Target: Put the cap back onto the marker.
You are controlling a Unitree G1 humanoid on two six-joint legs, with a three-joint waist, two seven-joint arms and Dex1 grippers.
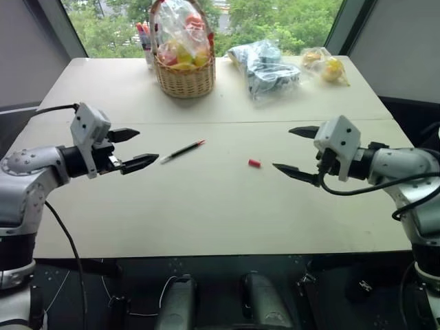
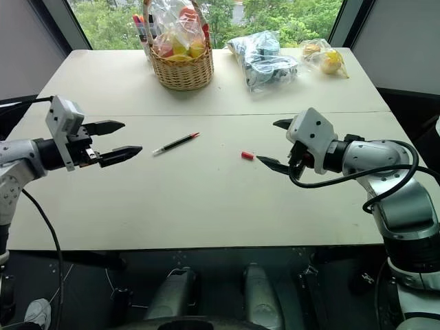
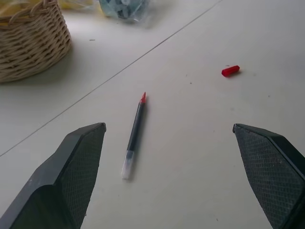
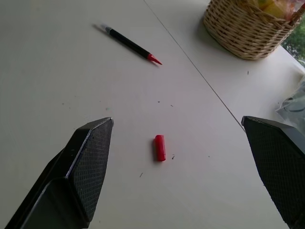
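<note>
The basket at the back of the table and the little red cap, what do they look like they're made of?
The basket looks like woven wicker or cane: tan strands in visible rows, matte. The cap looks like moulded plastic: even bright red, smooth, with a slight sheen. Neither material is certain from looks alone.

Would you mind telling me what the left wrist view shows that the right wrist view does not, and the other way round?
Left wrist view alone: nothing of note.
Right wrist view alone: greenery past the table edge.
Shared: the marker lying uncapped, the cap lying apart from it, the wicker basket, a blue plastic-wrapped bundle, the table's seam, and that arm's own open jaws in the foreground.
</note>
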